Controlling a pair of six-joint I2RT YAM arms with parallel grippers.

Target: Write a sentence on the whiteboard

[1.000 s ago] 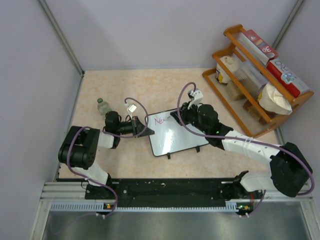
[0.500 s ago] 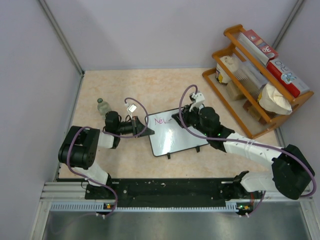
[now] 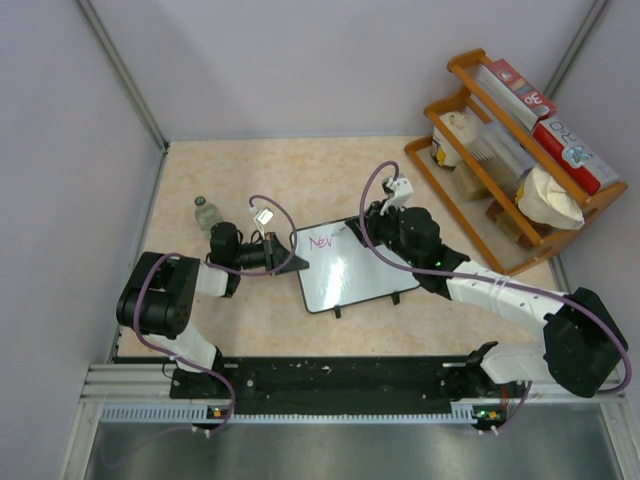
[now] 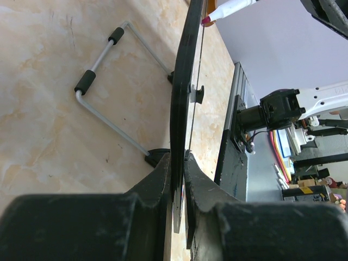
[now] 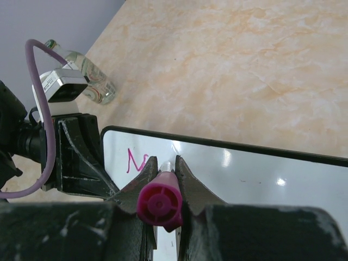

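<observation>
The whiteboard (image 3: 352, 276) lies mid-table, propped on its wire stand (image 4: 102, 82). Pink marker letters of the sentence (image 3: 322, 241) run along its top left corner, part of them hidden behind the fingers in the right wrist view (image 5: 134, 160). My left gripper (image 3: 289, 259) is shut on the board's left edge, seen edge-on (image 4: 181, 98) between the jaws (image 4: 178, 163). My right gripper (image 3: 371, 226) is shut on a pink marker (image 5: 160, 204), its tip (image 4: 209, 20) down at the board's surface (image 5: 261, 175) just right of the letters.
A small clear bottle (image 3: 205, 212) stands left of the left gripper. A wooden rack (image 3: 512, 150) with boxes and bags fills the back right corner. Grey walls close in the table on three sides.
The right gripper has shifted a little to the right along the board's top edge with the marker, and the pink writing has grown by a letter. The left gripper has not moved.
</observation>
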